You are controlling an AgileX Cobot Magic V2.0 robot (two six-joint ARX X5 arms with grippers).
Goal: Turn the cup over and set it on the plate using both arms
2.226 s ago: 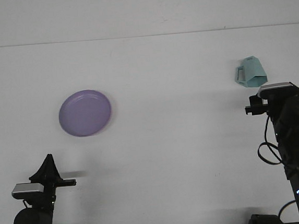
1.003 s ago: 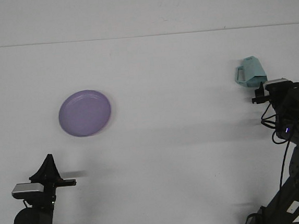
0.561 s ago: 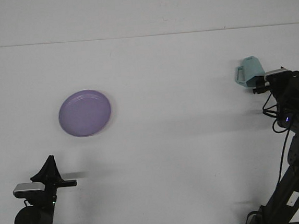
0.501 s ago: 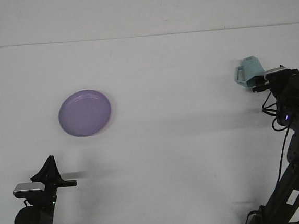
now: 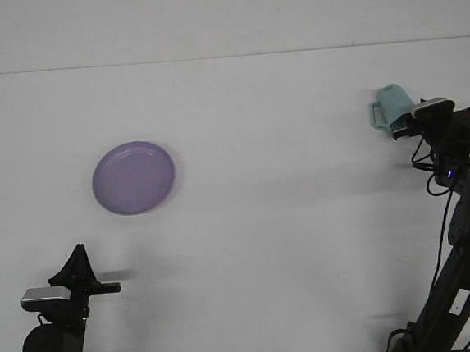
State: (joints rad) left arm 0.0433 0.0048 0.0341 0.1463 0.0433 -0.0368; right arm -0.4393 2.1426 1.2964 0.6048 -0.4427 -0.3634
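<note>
A pale teal cup (image 5: 387, 107) lies on its side at the far right of the white table, its handle facing left. My right gripper (image 5: 407, 122) is pressed up against the cup's right lower side. The wrist and its camera (image 5: 432, 110) hide where the gripper meets the cup. A purple plate (image 5: 133, 177) lies flat on the left half of the table with nothing on it. My left gripper (image 5: 78, 260) is low at the front left, well short of the plate and holding nothing.
The right arm (image 5: 463, 238) rises from the front right corner with cables hanging along it. The table's back edge (image 5: 224, 56) meets a white wall.
The right arm has stretched forward and downward, bringing its gripper from just in front of the cup to the cup's right side. The left arm and the plate have not moved.
</note>
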